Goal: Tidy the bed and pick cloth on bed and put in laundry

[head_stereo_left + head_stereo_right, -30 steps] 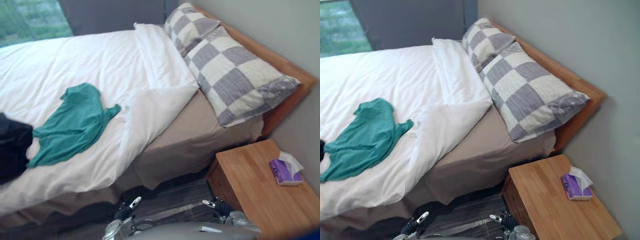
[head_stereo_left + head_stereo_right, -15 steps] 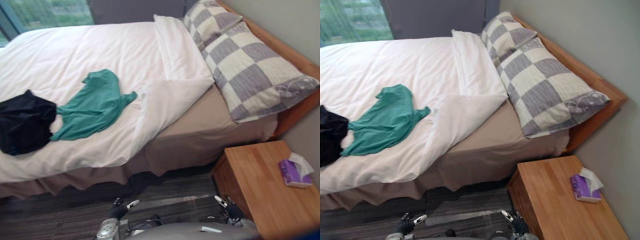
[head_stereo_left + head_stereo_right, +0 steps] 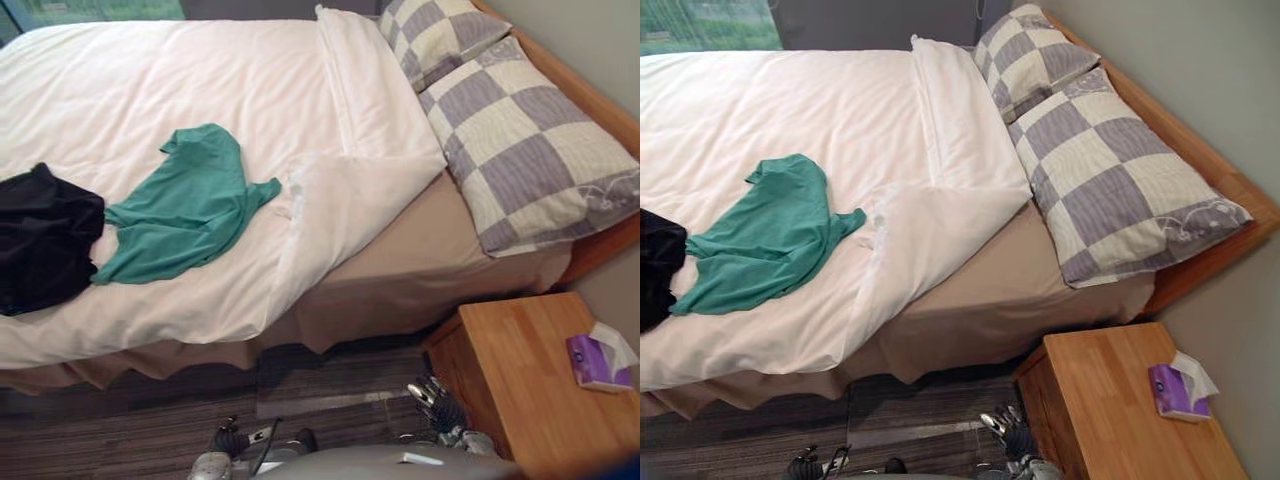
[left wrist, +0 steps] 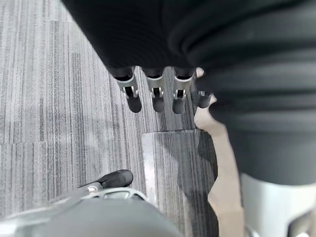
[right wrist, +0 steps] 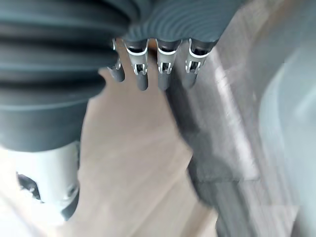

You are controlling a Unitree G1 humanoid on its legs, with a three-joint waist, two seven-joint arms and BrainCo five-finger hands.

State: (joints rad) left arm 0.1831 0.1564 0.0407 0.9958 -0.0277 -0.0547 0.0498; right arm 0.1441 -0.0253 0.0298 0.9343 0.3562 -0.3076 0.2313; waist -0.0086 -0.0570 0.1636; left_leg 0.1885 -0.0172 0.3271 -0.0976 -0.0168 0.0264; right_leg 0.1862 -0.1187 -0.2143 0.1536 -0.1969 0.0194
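The camera and both hands have moved since the earlier frame; the clothes lie as before. At bottom centre, the left hand and right hand hang with loose, empty fingers over striped grey carpet, beside a wooden nightstand. Beyond, on the white duvet at mid-left, a crumpled green shirt lies just beside a black cloth.

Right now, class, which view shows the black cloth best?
The left eye view: the black cloth lies nearly whole beside the green cloth. The right eye view cuts it at the edge; the wrist views face the floor.

Left hand, right hand, dark ribbed covers, silver fingers, dark tips
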